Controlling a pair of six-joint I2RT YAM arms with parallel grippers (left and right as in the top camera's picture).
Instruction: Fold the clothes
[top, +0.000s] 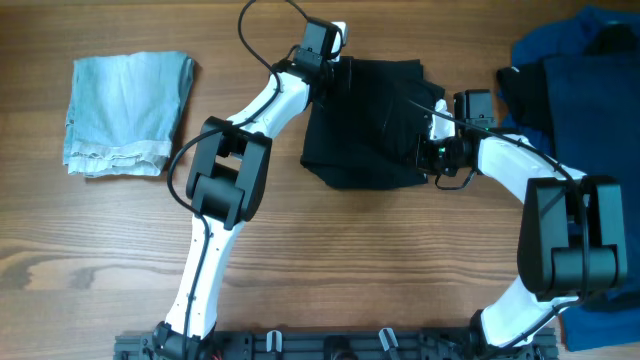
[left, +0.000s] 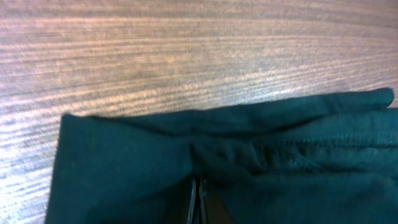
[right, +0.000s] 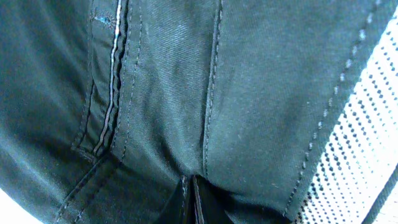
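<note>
At the centre of the wooden table (top: 330, 260), the black shorts (top: 365, 125) are lying in a roughly squared, partly folded heap as both arms are gripping them. From overhead, the left arm is slanting up from the near edge and angling rightward, its left gripper (top: 330, 68) sitting at the shorts' far left corner, while the right arm is bending at the elbow and pointing leftward, its right gripper (top: 436, 152) sitting on the shorts' right edge. The left wrist camera is showing what the overhead view is hiding: narrow fingertips (left: 198, 198) pressed together on a puckered pinch of cloth, a hemmed edge lying flat against bare wood beyond. The right wrist camera is showing its fingers (right: 188, 198) closed tight too, with seamed and stitched fabric filling nearly the whole frame. Only the overhead view is taking in the folded pale-blue denim (top: 125, 98) lying well apart at left and the blue garments (top: 585, 70) piled at the right edge.
</note>
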